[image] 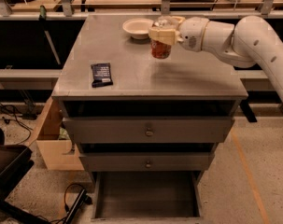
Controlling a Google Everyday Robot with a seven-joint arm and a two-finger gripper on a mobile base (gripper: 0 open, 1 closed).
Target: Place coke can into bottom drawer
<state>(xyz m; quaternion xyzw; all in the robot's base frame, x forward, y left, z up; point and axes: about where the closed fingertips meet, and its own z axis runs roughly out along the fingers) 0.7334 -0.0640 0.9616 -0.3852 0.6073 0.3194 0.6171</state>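
The red-orange coke can (160, 49) is in my gripper (161, 33), just right of the bowl at the back of the cabinet top. The gripper's pale fingers (156, 34) close around the can's upper part, and the can hangs a little above the grey top. My white arm (225, 36) reaches in from the right. The bottom drawer (145, 196) is pulled open at the foot of the cabinet, with a dark flat floor and nothing in it.
A white bowl (137, 28) stands at the back of the cabinet top (187, 78). A black snack packet (101, 74) lies at the front left. Two upper drawer fronts with knobs (149, 132) are shut. A wooden box (54, 139) and cables lie at the left.
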